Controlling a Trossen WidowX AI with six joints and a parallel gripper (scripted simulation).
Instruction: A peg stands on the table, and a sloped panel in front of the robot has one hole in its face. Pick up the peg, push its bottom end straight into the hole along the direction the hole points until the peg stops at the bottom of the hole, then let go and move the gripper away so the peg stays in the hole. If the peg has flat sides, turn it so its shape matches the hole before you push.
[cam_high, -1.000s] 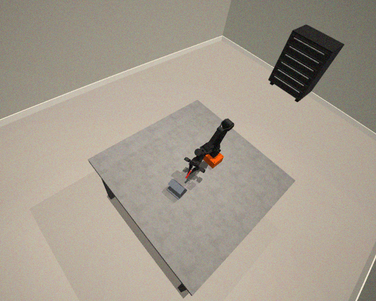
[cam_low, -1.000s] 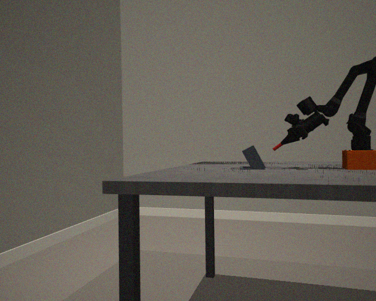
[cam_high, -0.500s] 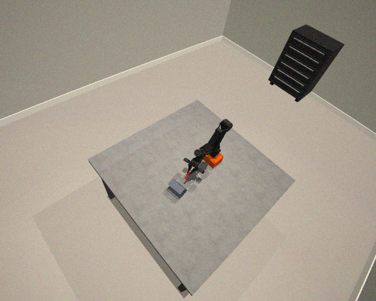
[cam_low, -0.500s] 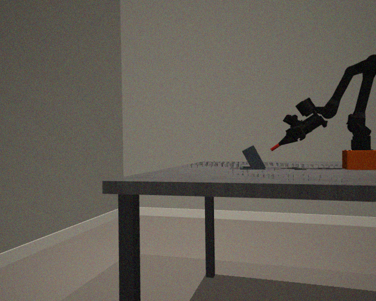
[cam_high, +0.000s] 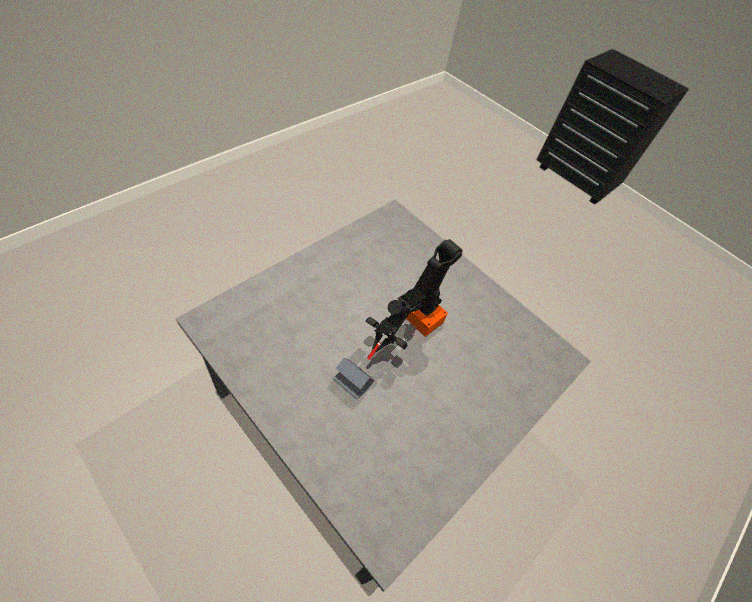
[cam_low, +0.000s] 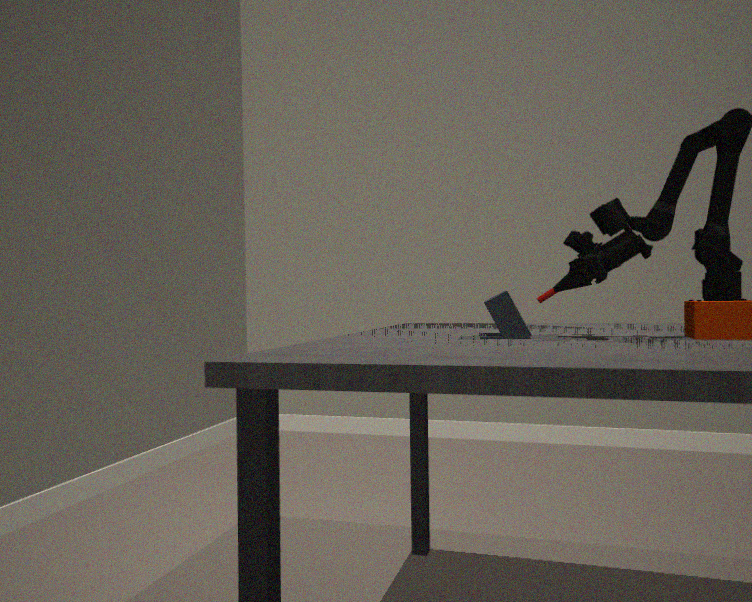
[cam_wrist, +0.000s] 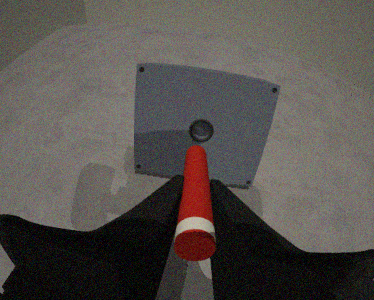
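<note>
The gripper (cam_high: 378, 344) (cam_low: 554, 290) (cam_wrist: 196, 185) is pinching the round red peg (cam_high: 373, 350) (cam_low: 546, 295) (cam_wrist: 195, 200), whose tip, if misaligned, is risking jamming against the hole's (cam_wrist: 201, 130) rim.

The top camera looked steeply down from high and far off, slantwise, taking in my whole tabletop (cam_high: 282, 301) (cam_low: 376, 359) (cam_wrist: 50, 125) and a drawer cabinet (cam_high: 595, 125) beyond. The exterior one stood closer, beside the table and slightly above its surface, facing nearly level across it; the frame's right edge cropped my orange base block (cam_high: 429, 324) (cam_low: 718, 320). Nearest, the wrist camera faced forward along my gripper (cam_high: 377, 345) (cam_low: 555, 290) (cam_wrist: 196, 185), onto the sloped panel's face (cam_high: 354, 371) (cam_wrist: 165, 105). Top and exterior shared my arm (cam_high: 429, 282) (cam_low: 724, 182).
</note>
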